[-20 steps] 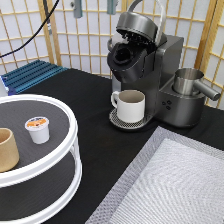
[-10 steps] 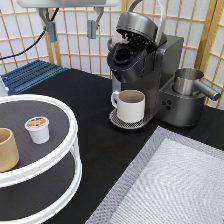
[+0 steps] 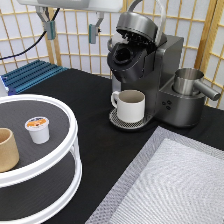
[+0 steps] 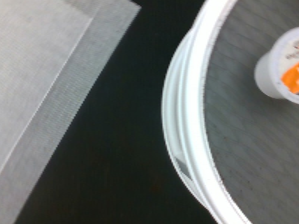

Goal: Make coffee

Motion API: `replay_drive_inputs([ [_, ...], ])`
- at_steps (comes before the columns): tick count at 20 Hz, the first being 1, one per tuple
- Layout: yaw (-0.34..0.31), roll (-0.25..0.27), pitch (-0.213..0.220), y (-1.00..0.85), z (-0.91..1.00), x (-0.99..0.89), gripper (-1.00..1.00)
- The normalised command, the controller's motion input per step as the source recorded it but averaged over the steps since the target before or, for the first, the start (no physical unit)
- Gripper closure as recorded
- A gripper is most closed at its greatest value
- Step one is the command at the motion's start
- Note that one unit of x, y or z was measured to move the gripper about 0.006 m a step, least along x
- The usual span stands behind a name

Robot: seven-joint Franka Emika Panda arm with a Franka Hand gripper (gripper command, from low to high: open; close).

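Claw point(image 3: 71, 31) spread wide, empty, touching nothing, hanging high above the table point(image 3: 95, 105), up-left of the coffee machine point(image 3: 145, 70). Since half a second ago it has dropped a bit further into frame and turned slightly; a second ago only its fingers were visible. Arm enters from the exterior view's top, fingers pointing down. Coffee pod point(image 3: 38, 129) point(image 4: 294, 65) sits upright on the top tier of the white round tray point(image 3: 70, 150), well left of the machine, beside tan cup point(image 3: 7, 149). White mug point(image 3: 130, 105) under the machine's spout, lid up.
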Motion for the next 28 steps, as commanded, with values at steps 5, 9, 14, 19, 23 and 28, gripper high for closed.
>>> replay_drive_inputs([
  [5, -0.329, 0.0, -0.104, -0.14, -0.32, -0.03, -1.0],
  [9, -0.232, 0.0, -0.117, -0.43, -0.42, -0.12, -1.0],
  [14, -0.062, 0.005, -0.108, -0.74, -0.34, -0.4, -1.0],
  [19, 0.013, -0.001, -0.127, -0.57, -0.33, -0.75, -1.0],
  [23, 0.047, -0.014, -0.187, -0.31, -0.22, -0.51, -1.0],
  [28, 0.124, -0.027, -0.152, -0.25, -0.3, -0.08, -1.0],
])
